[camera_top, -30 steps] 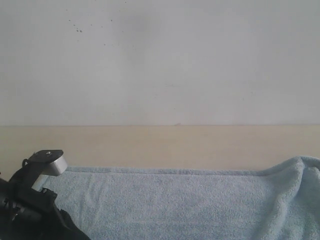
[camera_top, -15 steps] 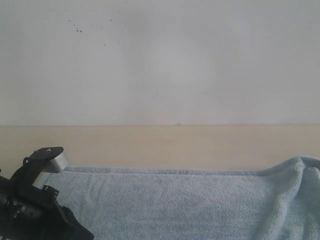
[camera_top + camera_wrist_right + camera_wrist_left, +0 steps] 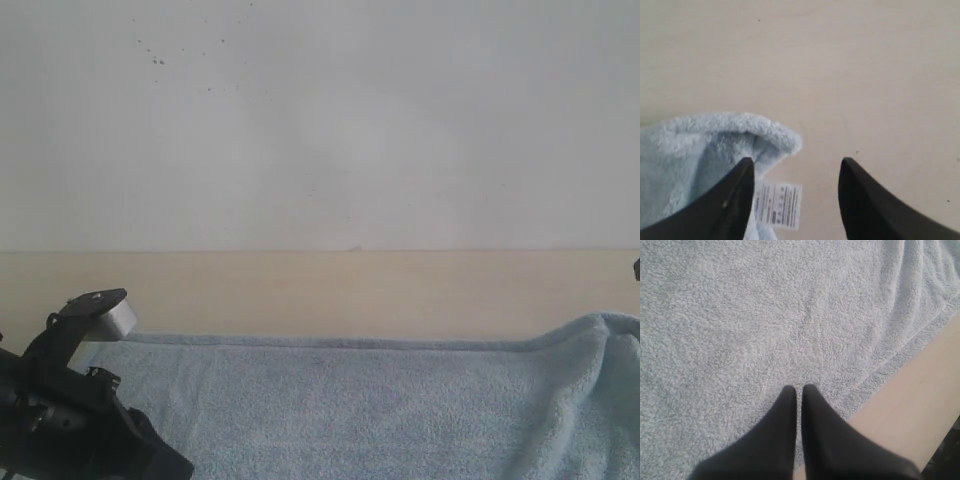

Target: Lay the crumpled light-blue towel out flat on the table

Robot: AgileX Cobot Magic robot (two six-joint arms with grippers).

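Note:
The light-blue towel (image 3: 350, 400) lies mostly flat across the near part of the beige table (image 3: 320, 290), with a raised bunched fold at the right (image 3: 600, 350). In the left wrist view my left gripper (image 3: 799, 387) is shut, its tips together just above the towel (image 3: 765, 315) near the hemmed edge (image 3: 890, 357), with nothing held. In the right wrist view my right gripper (image 3: 797, 162) is open over bare table (image 3: 840, 60). A folded-over towel corner (image 3: 715, 135) and its white care label (image 3: 778, 204) lie beside one finger (image 3: 740, 185).
My left arm (image 3: 60, 420) with its silver mount (image 3: 105, 312) fills the lower left of the exterior view. A white wall (image 3: 320, 120) with small dark specks rises behind the table. A small dark part (image 3: 636, 268) shows at the right edge.
My left arm has shifted slightly right and higher over the towel. A small dark part has come into sight at the right edge. The towel looks unchanged.

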